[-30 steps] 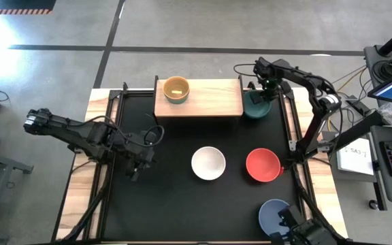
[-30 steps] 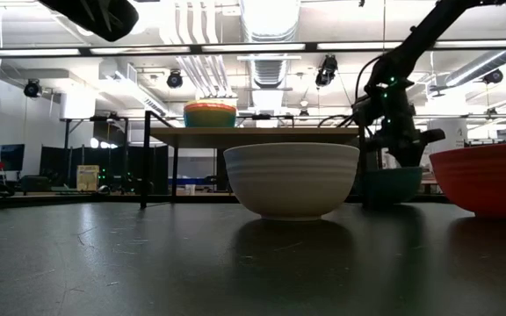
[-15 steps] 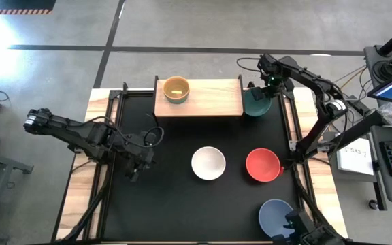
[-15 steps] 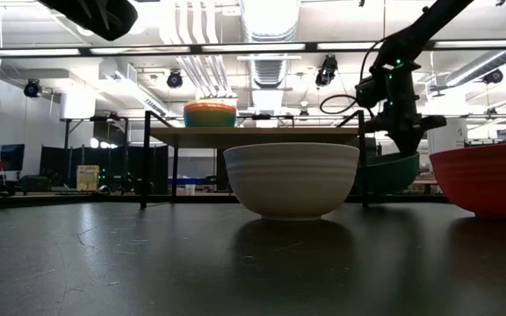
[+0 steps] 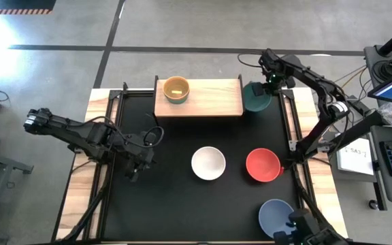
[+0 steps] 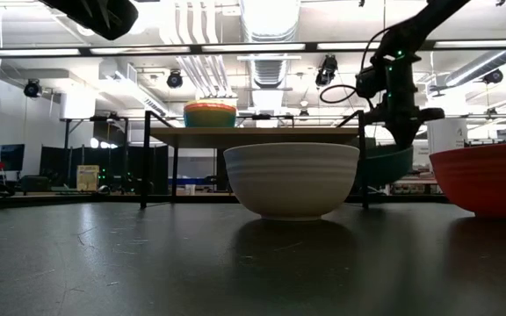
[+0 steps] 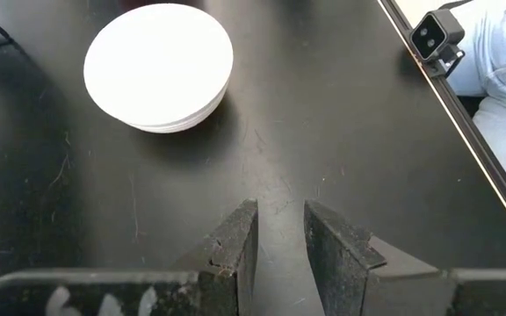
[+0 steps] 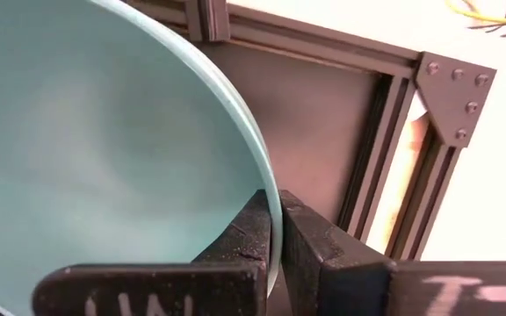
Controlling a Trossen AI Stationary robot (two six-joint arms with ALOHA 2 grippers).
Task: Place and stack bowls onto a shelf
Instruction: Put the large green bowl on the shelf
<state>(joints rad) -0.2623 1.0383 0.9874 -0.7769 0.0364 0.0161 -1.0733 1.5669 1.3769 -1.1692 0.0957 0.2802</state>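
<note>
My right claw is clamped on the rim of the teal bowl, one finger inside the wall and one outside, as my right wrist view shows with the rim pinched between the two dark fingers. The bowl hangs from that grip, clear of the black surface, tilted, just beside the right-hand end of the shelf and about level with its board in the low view. The shelf's light-wood top lies to the side of this claw, and at the shelf's far end from it sits a stack of small bowls with a yellow one on top.

Nearer to my base than the right claw, well apart from it, the red bowl stands on the surface, with the white bowl beside it. Farther still, at the near edge of the surface, is the periwinkle-blue bowl.

My left claw hovers low over the left part of the surface, fingers parted with a narrow gap and nothing between them. The white bowl lies ahead of it, well apart, and past the surface's edge a small camera is mounted.
</note>
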